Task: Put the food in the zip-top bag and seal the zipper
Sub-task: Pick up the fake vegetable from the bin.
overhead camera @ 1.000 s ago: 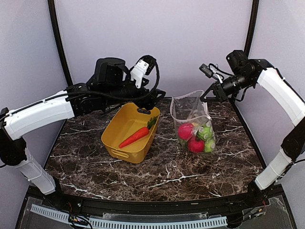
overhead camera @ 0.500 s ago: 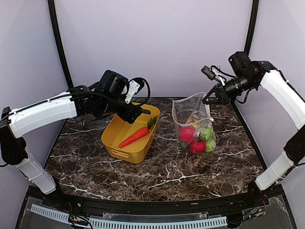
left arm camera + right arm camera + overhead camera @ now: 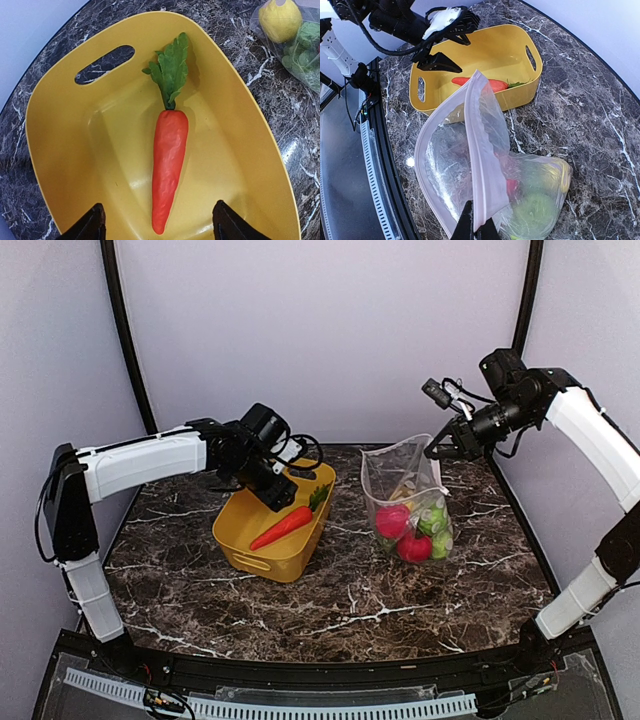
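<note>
An orange carrot (image 3: 283,526) with green leaves lies in the yellow tub (image 3: 245,540); in the left wrist view the carrot (image 3: 169,162) lies lengthwise between my spread fingers. My left gripper (image 3: 286,487) is open and empty, hovering over the tub's far end. The clear zip-top bag (image 3: 405,490) stands open with red, green and yellow toy food (image 3: 412,530) inside. My right gripper (image 3: 437,447) is shut on the bag's mouth edge, pinching the zipper strip (image 3: 482,165) and holding it up. The bag's mouth gapes in the right wrist view (image 3: 445,170).
The yellow tub (image 3: 485,55) stands left of the bag on the dark marble table (image 3: 340,610). Black frame posts (image 3: 125,330) rise at the back corners. The table's black front rail (image 3: 300,680) runs along the near edge.
My left gripper has dropped from high behind the tub down and forward over the carrot. My right gripper stayed in place, holding the bag's edge.
</note>
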Tool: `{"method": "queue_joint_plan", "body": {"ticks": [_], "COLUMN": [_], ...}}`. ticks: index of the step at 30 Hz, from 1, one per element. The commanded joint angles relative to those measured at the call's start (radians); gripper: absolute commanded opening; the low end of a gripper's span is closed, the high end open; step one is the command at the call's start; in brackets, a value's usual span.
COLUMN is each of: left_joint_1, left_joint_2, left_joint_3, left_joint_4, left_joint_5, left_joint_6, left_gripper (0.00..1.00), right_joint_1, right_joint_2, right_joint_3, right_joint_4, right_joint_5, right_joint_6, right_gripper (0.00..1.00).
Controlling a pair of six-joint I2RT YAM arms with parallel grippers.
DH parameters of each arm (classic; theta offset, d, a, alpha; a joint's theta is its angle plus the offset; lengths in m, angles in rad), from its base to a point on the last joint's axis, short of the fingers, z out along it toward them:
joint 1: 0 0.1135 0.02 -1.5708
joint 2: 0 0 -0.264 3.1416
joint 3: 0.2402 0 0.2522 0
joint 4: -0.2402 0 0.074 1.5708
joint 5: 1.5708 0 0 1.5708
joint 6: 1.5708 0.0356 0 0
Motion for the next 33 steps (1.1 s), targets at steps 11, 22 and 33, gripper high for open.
{"method": "queue_joint_plan", "body": {"ticks": [11, 22, 33], "left_joint_1": [0.03, 0.04, 0.04], "left_joint_2": [0.264, 0.355, 0.448], "left_joint_3": [0.274, 0.307, 0.415], "left_joint_4": [-0.147, -0.158, -0.173], "left_joint_5": [0.148, 0.144, 0.121], "left_joint_6": [0.093, 0.113, 0.096], "left_gripper": [0.67, 0.63, 0.59], "right_joint_1": [0.004, 0.004, 0.004], "right_joint_2": [-0.032, -0.022, -0.019], "right_joint_3": [-0.034, -0.038, -0.045], "right_joint_4": [0.029, 0.028, 0.026], "right_joint_5": [0.018, 0.014, 0.016], "right_joint_6": [-0.018, -0.019, -0.021], "right_gripper": [0.0, 0.0, 0.0]}}
